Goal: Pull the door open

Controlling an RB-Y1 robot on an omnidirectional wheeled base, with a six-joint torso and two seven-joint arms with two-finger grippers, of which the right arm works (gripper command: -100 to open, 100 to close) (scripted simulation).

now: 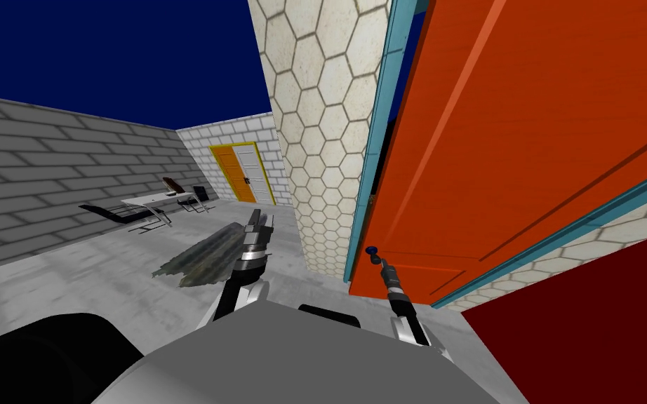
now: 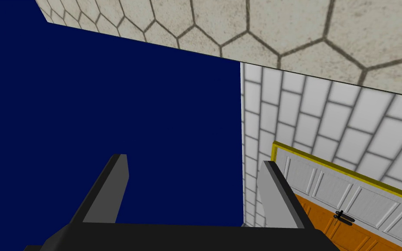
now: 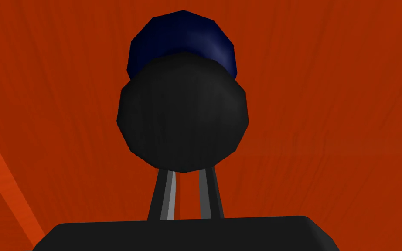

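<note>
Head view: orange-red door (image 1: 525, 140) stood at robot's right, in teal frame (image 1: 377, 154), next to wall (image 1: 315, 140) of six-sided tiles. Thin dark gap showed between door edge and frame. Small dark knob (image 1: 371, 250) sat on door near that edge. Right arm (image 1: 396, 294) reached up, tip at knob. Left arm (image 1: 248, 252) stood well apart from door, over grey floor (image 1: 69, 280).

Left wrist view: left jaws stood wide apart.

Right wrist view: right jaws were close together, clamped at round black knob (image 3: 182, 113). Fingers (image 3: 168, 196) ran up behind knob, tips hidden. Door sat right behind knob.
</note>
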